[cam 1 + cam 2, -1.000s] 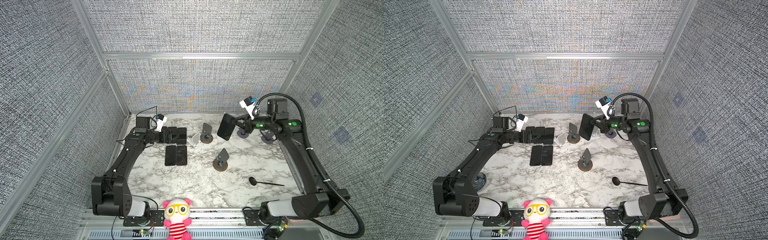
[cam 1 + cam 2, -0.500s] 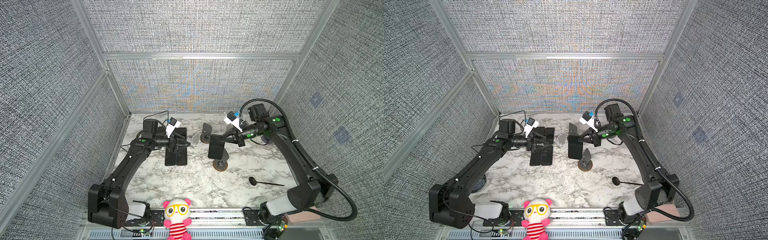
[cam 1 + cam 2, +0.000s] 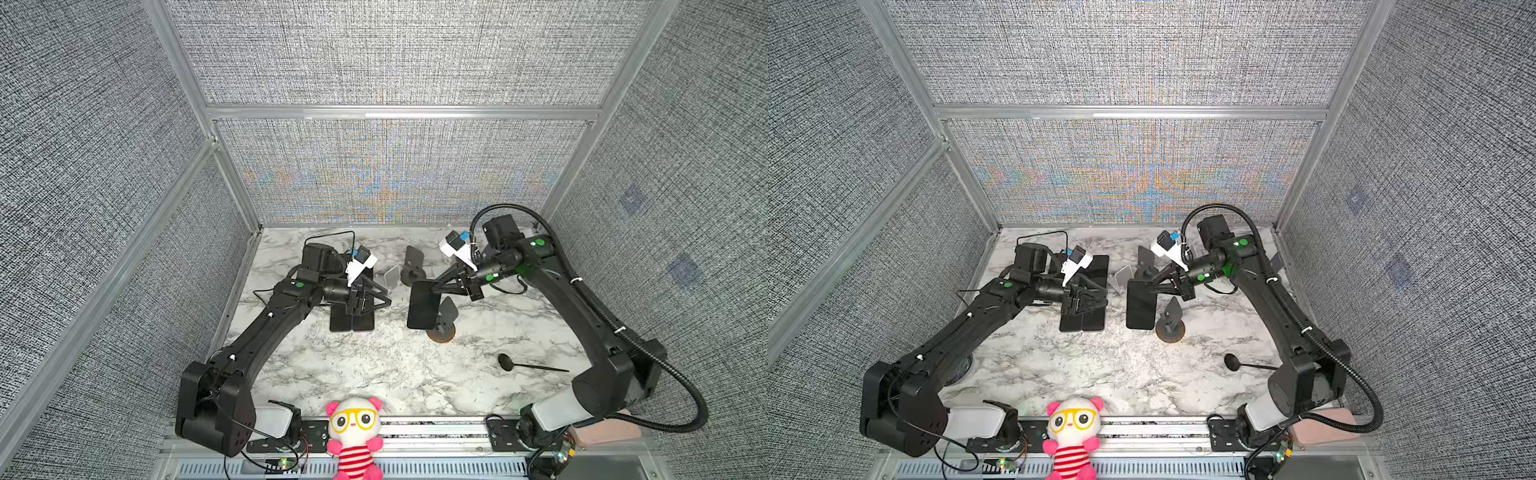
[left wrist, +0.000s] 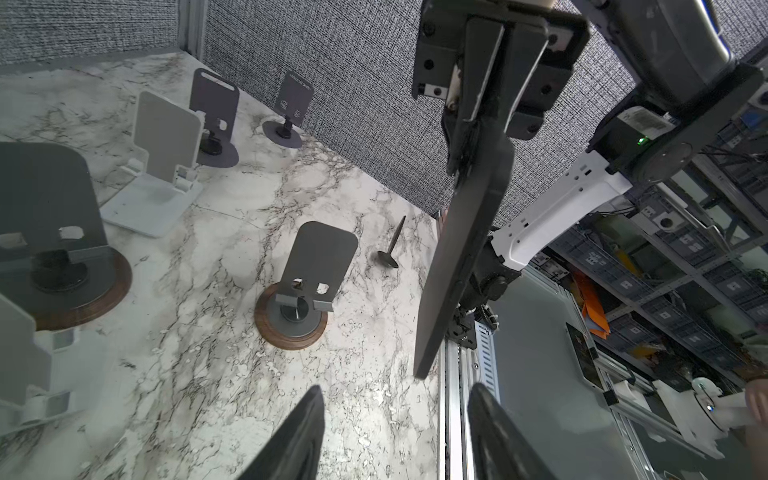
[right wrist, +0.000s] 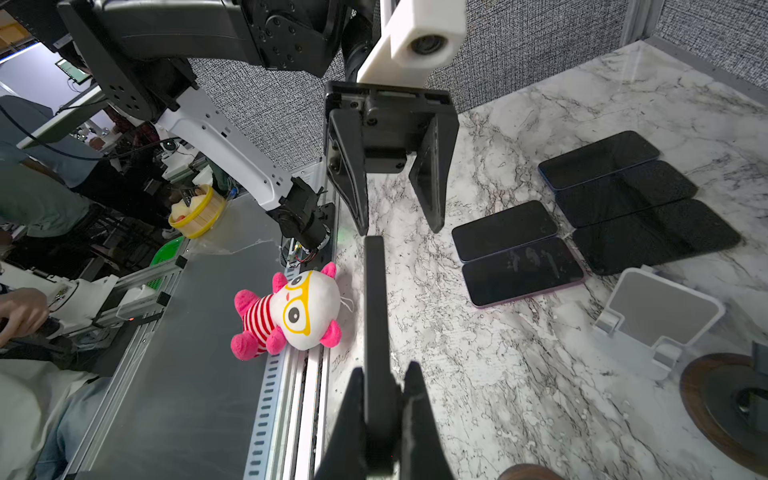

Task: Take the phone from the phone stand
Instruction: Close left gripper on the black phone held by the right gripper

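- The right end effector (image 3: pixel 435 286) is clamped on the black phone (image 3: pixel 423 309), up in the air.
- The left end effector (image 3: pixel 387 301) is spread apart, close to it.

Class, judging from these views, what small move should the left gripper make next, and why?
Probably ease the left gripper forward around the phone: its jaws stand apart just short of the phone's free end, while the right gripper pinches the other end in mid-air.
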Robot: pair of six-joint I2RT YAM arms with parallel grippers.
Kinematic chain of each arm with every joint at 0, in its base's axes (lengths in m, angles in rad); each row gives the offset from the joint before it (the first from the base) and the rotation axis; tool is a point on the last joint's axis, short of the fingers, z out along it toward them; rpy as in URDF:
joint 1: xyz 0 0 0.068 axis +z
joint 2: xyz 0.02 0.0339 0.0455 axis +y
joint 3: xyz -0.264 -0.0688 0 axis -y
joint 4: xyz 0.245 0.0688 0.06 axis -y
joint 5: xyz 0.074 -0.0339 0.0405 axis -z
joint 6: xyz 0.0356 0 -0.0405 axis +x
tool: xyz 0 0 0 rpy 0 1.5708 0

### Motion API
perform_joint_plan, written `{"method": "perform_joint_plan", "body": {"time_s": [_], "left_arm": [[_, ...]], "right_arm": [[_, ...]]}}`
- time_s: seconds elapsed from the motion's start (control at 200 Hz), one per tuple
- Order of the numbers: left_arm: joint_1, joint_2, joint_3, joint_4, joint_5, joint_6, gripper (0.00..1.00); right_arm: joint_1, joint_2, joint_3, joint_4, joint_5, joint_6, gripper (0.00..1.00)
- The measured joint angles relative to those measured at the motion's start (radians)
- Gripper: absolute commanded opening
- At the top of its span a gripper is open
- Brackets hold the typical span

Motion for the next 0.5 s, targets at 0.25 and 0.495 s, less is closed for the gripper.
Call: {"method": "perform_joint_plan", "body": {"time_s": [0.25, 0.495], "left_arm": [[-0.037, -0.001, -0.013, 0.039, 0.008, -0.012, 0.57], [-0.068, -0.001, -0.028, 0.085, 0.01, -0.049, 0.55]], "right_arm": [[0.014, 0.0, -0.013, 0.073, -0.008, 0.054, 0.0], [0.04, 0.009, -0.021, 0.124, -0.019, 0.098, 0.0]]}}
